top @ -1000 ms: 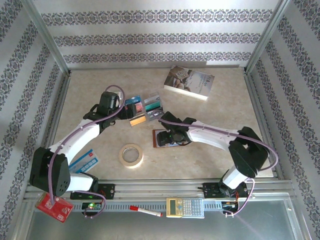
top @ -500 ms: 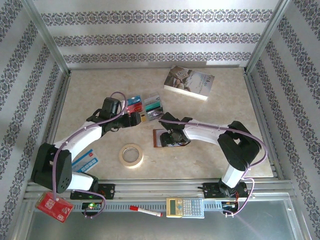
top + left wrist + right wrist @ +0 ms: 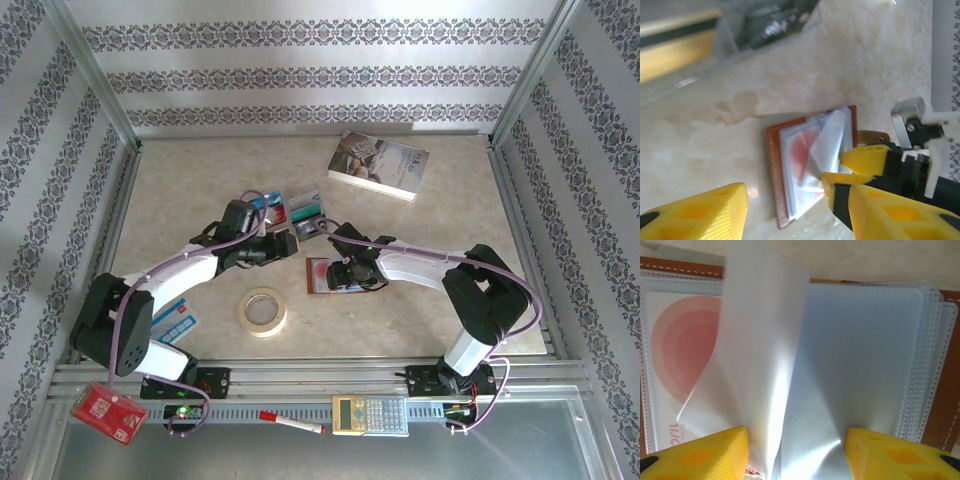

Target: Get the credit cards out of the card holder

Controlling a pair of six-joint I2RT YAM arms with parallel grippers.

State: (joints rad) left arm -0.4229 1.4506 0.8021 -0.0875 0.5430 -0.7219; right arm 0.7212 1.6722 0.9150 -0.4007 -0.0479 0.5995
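Observation:
The brown card holder [image 3: 322, 274] lies open on the table, its clear sleeves [image 3: 865, 355] fanned out. One sleeve holds a white card with a pink-red half circle [image 3: 682, 347], also visible from the left wrist [image 3: 802, 150]. My right gripper [image 3: 350, 270] is down on the holder, open [image 3: 795, 442], with a bent sleeve standing between its fingers. My left gripper [image 3: 290, 245] hangs open just left of the holder [image 3: 812, 160], fingers either side of its near corner [image 3: 792, 197]. Loose credit cards [image 3: 304, 208] lie behind, one dark [image 3: 777, 17], one orange-gold [image 3: 675, 55].
A pale-covered book [image 3: 378, 165] lies at the back right. A tape roll [image 3: 263, 310] sits in front of the holder. A blue-and-white packet [image 3: 172, 322], a red packet [image 3: 108, 413], a red pen [image 3: 292, 422] and a calculator [image 3: 370, 413] lie along the near edge.
My left arm has swung right and forward, away from the loose cards, bringing its gripper close to the holder. The right gripper has stayed on the holder.

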